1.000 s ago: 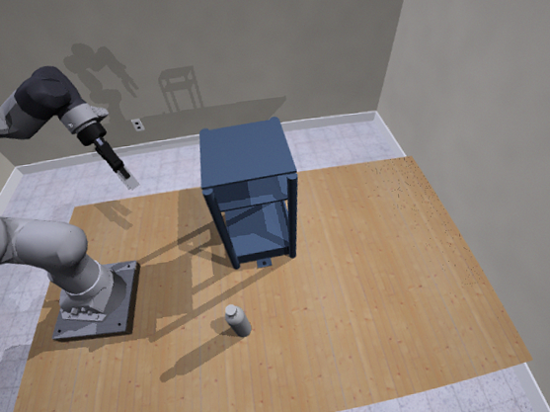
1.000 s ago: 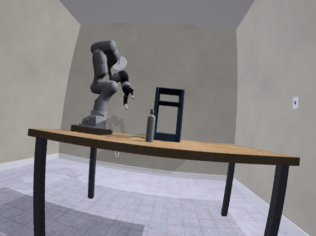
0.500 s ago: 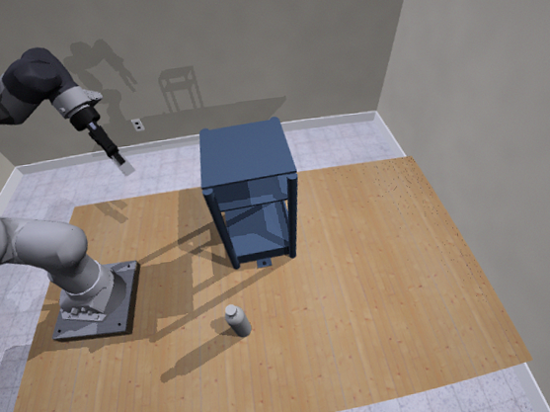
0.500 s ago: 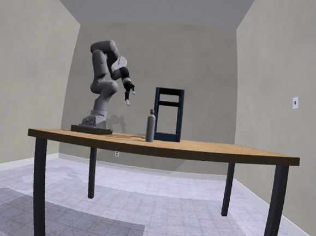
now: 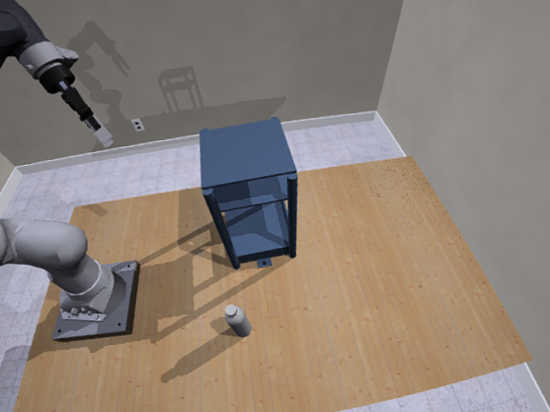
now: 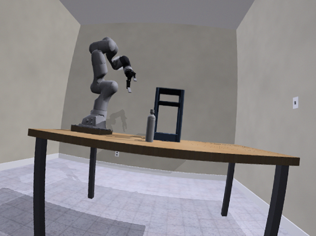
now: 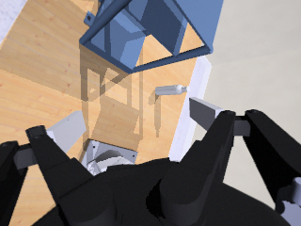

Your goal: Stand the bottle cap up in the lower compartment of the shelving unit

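Note:
A grey bottle (image 5: 237, 320) stands cap up on the wooden table, in front of the blue shelving unit (image 5: 249, 192). It also shows in the exterior view (image 6: 150, 125) and small in the wrist view (image 7: 170, 89). The shelving unit (image 6: 168, 114) is empty in both compartments. My gripper (image 6: 131, 83) hangs high above the table, left of the unit and well above the bottle. In the top view only one finger (image 5: 101, 133) shows clearly. In the wrist view the fingers stand wide open with nothing between them.
My arm's base plate (image 5: 97, 306) is bolted to the table's left side. The table's edges are near the bottle on the front side. Walls stand behind and to the right.

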Controlling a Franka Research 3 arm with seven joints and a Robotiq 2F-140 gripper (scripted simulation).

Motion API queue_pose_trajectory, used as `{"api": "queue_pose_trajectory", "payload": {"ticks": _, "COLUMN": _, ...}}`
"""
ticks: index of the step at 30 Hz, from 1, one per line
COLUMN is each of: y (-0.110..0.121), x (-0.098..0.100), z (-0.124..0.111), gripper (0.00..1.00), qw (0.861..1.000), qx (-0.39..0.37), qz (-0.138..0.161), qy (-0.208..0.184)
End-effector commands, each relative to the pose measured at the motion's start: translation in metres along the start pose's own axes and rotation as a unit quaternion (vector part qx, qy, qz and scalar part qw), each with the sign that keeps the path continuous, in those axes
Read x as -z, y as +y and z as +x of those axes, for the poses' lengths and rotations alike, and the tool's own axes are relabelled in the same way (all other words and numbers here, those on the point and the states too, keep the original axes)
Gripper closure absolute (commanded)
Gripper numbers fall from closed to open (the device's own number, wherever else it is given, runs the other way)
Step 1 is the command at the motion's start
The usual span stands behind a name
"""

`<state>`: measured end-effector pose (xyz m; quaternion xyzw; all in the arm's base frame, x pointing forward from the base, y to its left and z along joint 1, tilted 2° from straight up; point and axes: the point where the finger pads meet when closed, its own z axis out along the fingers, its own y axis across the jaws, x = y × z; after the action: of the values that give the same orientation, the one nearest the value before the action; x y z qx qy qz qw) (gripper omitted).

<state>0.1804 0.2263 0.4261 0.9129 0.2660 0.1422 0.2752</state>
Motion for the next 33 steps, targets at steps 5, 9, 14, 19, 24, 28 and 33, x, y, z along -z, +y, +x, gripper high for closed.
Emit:
{"api": "queue_pose_trajectory", "payload": {"ticks": 5, "y": 0.012, "x": 0.000, "z": -0.010, "gripper": 0.00, "qw": 0.999, "qx": 0.026, "qz": -0.016, "qy": -0.015}}
{"api": "queue_pose_trajectory", "payload": {"ticks": 9, "y": 0.012, "x": 0.000, "z": -0.010, "gripper": 0.00, "qw": 0.999, "qx": 0.026, "qz": -0.016, "qy": -0.015}}
{"api": "queue_pose_trajectory", "payload": {"ticks": 14, "y": 0.012, "x": 0.000, "z": -0.010, "gripper": 0.00, "qw": 0.999, "qx": 0.026, "qz": -0.016, "qy": -0.015}}
{"api": "queue_pose_trajectory", "payload": {"ticks": 19, "y": 0.013, "x": 0.000, "z": -0.009, "gripper": 0.00, "qw": 0.999, "qx": 0.028, "qz": -0.015, "qy": -0.015}}
{"api": "queue_pose_trajectory", "payload": {"ticks": 24, "y": 0.060, "x": 0.010, "z": 0.009, "gripper": 0.00, "qw": 0.997, "qx": 0.075, "qz": 0.017, "qy": -0.006}}
{"api": "queue_pose_trajectory", "payload": {"ticks": 28, "y": 0.063, "x": 0.011, "z": 0.010, "gripper": 0.00, "qw": 0.997, "qx": 0.078, "qz": 0.019, "qy": -0.005}}
{"api": "queue_pose_trajectory", "payload": {"ticks": 33, "y": 0.085, "x": 0.013, "z": 0.016, "gripper": 0.00, "qw": 0.995, "qx": 0.098, "qz": 0.033, "qy": 0.000}}
